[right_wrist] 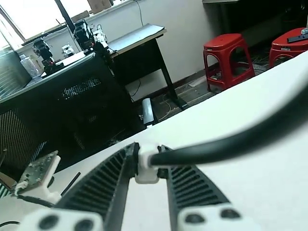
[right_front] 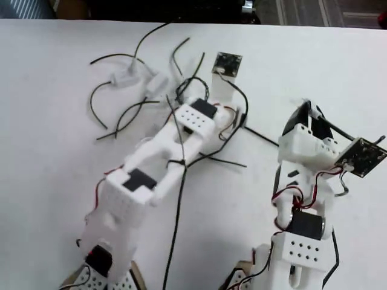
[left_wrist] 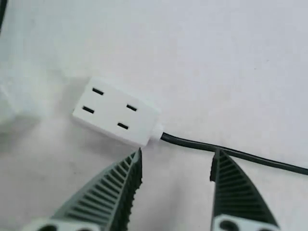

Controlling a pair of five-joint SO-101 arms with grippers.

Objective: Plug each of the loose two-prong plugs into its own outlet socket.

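Note:
A white outlet block (left_wrist: 118, 113) with two pairs of slots lies flat on the white table, and a black cord (left_wrist: 231, 153) leaves its end. My left gripper (left_wrist: 175, 159) hovers open just short of the block's cord end, both fingers on the near side of the cord. My right gripper (right_wrist: 149, 156) is shut on a small white plug (right_wrist: 146, 167) whose thick black cord (right_wrist: 231, 142) trails away. Two loose white plugs (right_front: 124, 77) (right_front: 158, 83) with short black cords lie at the far left of the table, beyond the left arm (right_front: 196, 118).
Loose black cord ends (right_front: 115, 118) curl around the two plugs. A long black cable (right_front: 177, 199) runs down between the arms. The right arm (right_front: 302, 142) stands folded at the right. The table's far edge (right_front: 272, 24) is close behind.

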